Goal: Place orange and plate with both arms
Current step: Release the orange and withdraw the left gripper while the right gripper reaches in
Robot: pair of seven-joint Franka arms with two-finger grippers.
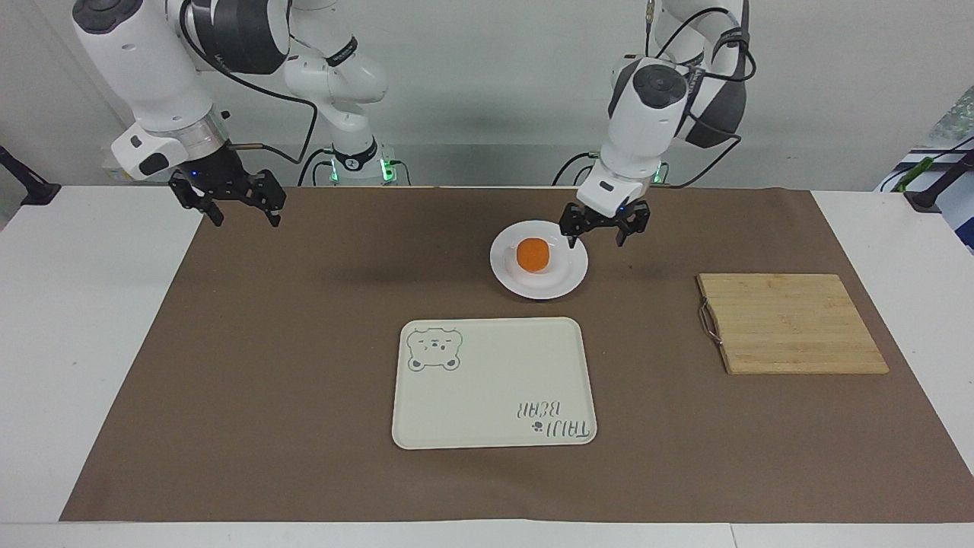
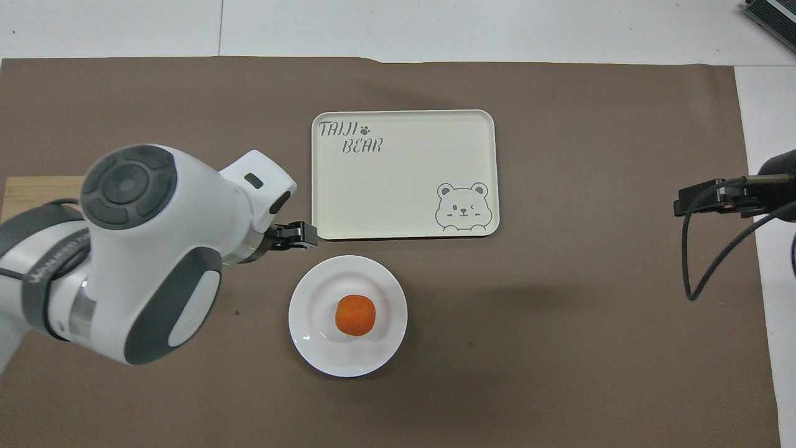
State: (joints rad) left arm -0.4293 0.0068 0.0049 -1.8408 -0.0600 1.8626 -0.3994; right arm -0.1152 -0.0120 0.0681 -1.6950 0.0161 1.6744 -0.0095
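Facing view: left gripper hung with jaws spread and empty, raised over the plate's rim toward the left arm's end.
Right gripper: jaws spread, empty, waiting over the paper's edge at the right arm's end.
Orange: sat in the well of the white plate, apparently set down and let go.
Bear tray: farther from the robots, likely the plate's destination.
Cutting board: bare bamboo.
Tabletop: white, under brown paper; grey wall.
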